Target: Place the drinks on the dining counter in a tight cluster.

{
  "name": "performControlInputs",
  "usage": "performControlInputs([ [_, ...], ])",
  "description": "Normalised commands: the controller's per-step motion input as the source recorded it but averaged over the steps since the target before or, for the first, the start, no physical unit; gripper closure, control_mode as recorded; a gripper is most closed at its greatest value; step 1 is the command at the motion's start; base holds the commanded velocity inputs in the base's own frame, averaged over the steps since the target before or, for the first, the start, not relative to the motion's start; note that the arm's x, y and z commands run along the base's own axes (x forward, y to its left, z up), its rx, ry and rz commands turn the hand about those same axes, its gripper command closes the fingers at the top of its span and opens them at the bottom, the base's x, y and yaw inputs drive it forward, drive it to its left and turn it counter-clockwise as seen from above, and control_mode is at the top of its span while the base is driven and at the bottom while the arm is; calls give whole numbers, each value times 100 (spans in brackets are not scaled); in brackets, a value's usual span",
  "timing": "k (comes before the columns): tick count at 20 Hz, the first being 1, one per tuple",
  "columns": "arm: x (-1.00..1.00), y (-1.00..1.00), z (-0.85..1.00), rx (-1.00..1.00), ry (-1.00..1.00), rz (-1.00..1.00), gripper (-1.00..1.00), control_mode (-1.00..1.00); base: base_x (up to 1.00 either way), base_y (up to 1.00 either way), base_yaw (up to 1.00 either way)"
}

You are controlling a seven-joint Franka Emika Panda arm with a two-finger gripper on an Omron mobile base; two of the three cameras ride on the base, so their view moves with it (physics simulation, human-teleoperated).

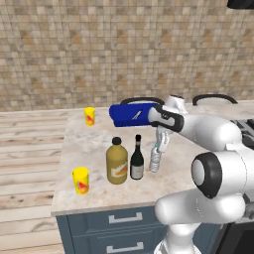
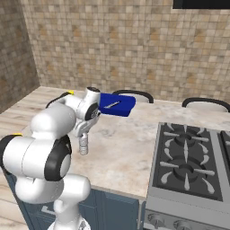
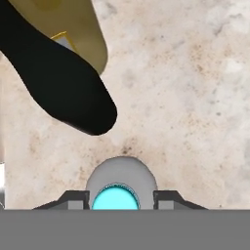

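Observation:
On the dining counter (image 1: 89,144) a squat amber bottle (image 1: 116,163) and a slim dark wine bottle (image 1: 137,161) stand upright, almost touching. Just right of them is the small clear blue-capped bottle (image 1: 155,161), slightly tilted, its base at or just above the stone top. My gripper (image 1: 159,145) comes down from above, shut on its neck. The right base view shows the same grip, gripper (image 2: 83,133) over clear bottle (image 2: 83,144). In the hand view the blue cap (image 3: 116,199) sits between my fingertips, with the wine bottle (image 3: 58,83) and amber bottle (image 3: 73,29) close by.
Two small yellow cups stand on the counter, one at the back (image 1: 89,116) and one at the front left (image 1: 81,180). A blue box (image 1: 131,114) lies behind the gripper. A stove (image 2: 193,157) takes up the counter's right side. Chair backs (image 1: 214,98) rise beyond the far edge.

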Motion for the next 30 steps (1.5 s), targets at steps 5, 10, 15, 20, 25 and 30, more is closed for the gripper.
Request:
performControlInputs([
  [5,-24,18,0,0,2,0,100,-100,0,0,0],
  [10,-20,16,0,0,0,1,100,-100,0,0,0],
  [15,3,0,-10,-1,0,0,100,-100,0,0,0],
  [20,0,0,-15,-1,0,0,100,-100,0,0,0],
  [25,0,0,-18,-1,0,0,100,-100,0,0,0],
  [30,0,0,-13,0,0,0,100,-100,0,0,0],
])
